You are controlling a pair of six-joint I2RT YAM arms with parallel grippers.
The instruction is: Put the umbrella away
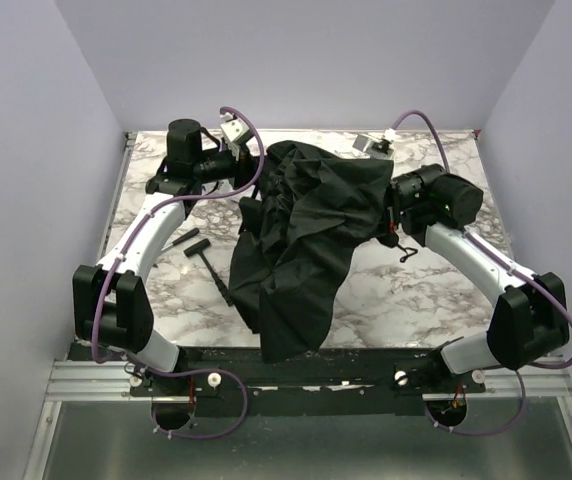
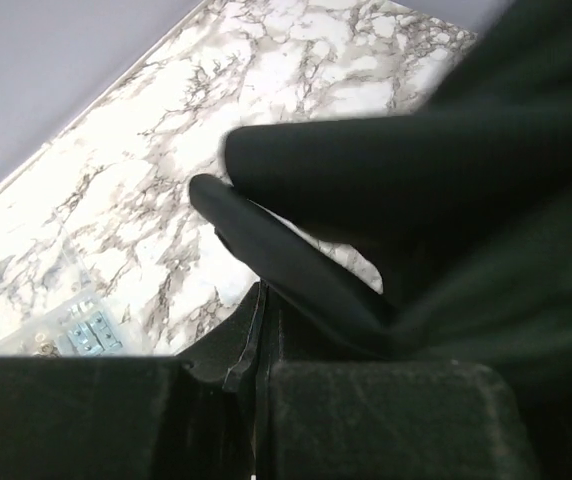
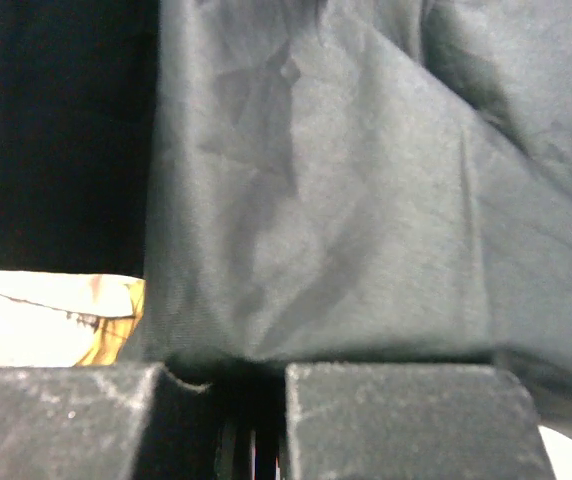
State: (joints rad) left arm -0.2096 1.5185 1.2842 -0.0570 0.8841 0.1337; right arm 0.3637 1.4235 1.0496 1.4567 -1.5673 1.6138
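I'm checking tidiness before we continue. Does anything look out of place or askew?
Yes: the umbrella is not folded. Its dark canopy hangs loose and crumpled above the middle of the table, and one flap hangs over the near edge.

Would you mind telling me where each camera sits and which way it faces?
Top external: above and behind the bases, looking down on the table and umbrella; the left arm and right arm show.
Left wrist: looks past the left gripper across marble to the canopy.
Right wrist: close against the fabric, with the right gripper at the bottom.
Shared: all three see the umbrella.
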